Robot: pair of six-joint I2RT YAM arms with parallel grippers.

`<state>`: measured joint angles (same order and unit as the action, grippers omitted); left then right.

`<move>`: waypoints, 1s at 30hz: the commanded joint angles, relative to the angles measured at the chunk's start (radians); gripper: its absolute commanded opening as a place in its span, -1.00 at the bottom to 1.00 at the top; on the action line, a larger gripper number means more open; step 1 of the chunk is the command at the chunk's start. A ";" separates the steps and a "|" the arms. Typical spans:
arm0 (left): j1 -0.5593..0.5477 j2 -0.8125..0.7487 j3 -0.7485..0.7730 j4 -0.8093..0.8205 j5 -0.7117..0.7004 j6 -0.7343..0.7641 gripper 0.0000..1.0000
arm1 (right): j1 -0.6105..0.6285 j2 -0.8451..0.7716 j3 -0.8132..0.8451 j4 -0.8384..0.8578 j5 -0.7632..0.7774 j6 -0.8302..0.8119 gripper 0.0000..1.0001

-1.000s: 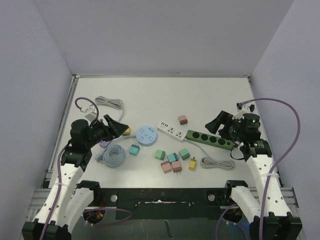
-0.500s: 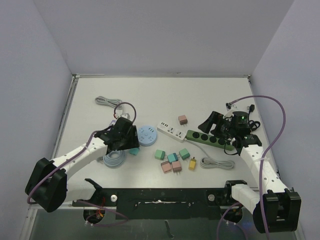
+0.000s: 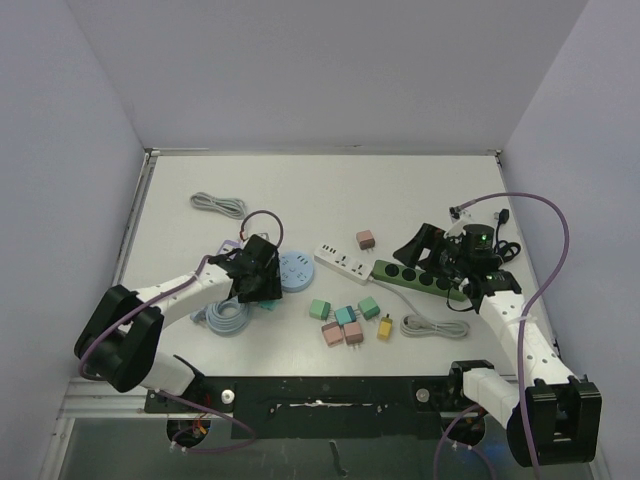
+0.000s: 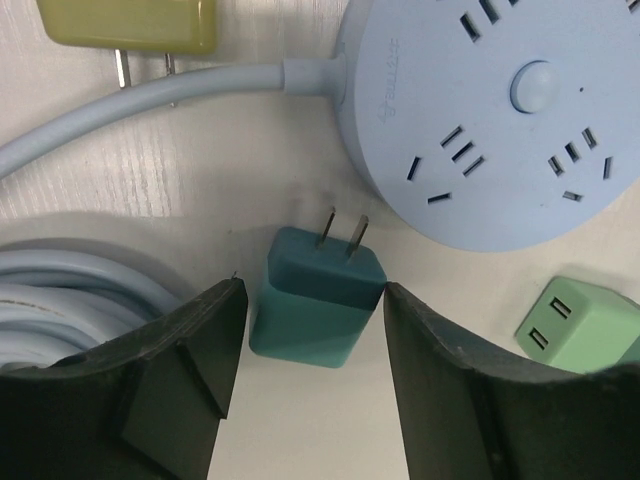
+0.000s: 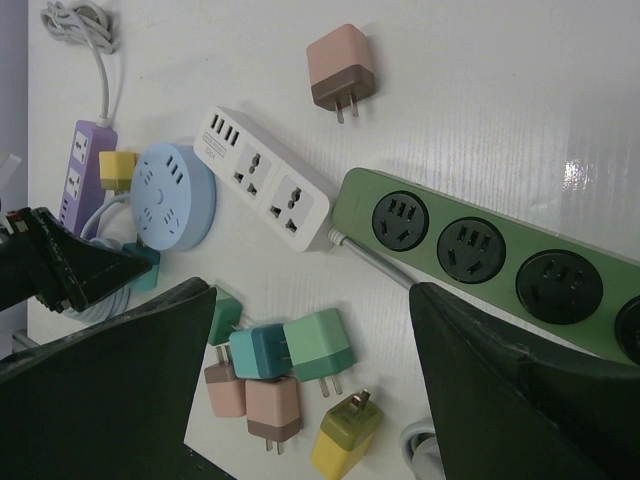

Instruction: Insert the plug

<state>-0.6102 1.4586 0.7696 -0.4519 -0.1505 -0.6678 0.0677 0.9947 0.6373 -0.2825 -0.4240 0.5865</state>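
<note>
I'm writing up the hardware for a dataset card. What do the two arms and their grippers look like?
The left arm and right arm have white links and black joints. A purple cable loops along each. The fingers are matte black, broad wedges. A green light glows on the right wrist.

Bright, even overhead light; soft shadows, mild glare on table [image 5: 575,170].

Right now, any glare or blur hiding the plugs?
Right wrist: a glare patch on the table beside the green power strip. Left wrist: the teal plug is sharp, the near fingers dark. Top external: even light, no glare.
</note>
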 commanded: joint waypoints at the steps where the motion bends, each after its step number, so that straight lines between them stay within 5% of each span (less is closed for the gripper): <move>1: -0.002 0.022 0.043 0.043 -0.026 0.023 -0.05 | 0.017 -0.002 -0.011 0.071 -0.021 0.015 0.59; 8: 0.000 -0.061 0.052 0.033 -0.008 -0.035 -0.25 | 0.089 0.014 -0.024 0.140 -0.009 0.047 0.56; 13: 0.005 -0.245 0.061 0.092 0.082 -0.147 -0.25 | 0.267 0.016 -0.022 0.292 0.115 0.101 0.53; 22: 0.070 -0.441 -0.031 0.484 0.300 -0.548 -0.24 | 0.630 0.093 0.023 0.688 0.383 0.029 0.53; 26: 0.151 -0.440 -0.103 0.710 0.464 -0.742 -0.22 | 0.718 0.170 0.120 0.678 0.399 -0.025 0.56; 30: 0.170 -0.451 -0.183 0.854 0.481 -0.929 -0.22 | 0.795 0.219 0.165 0.693 0.459 -0.078 0.56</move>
<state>-0.4561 1.0248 0.6357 0.1265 0.2314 -1.3441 0.8059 1.1904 0.7300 0.2916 -0.0620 0.5877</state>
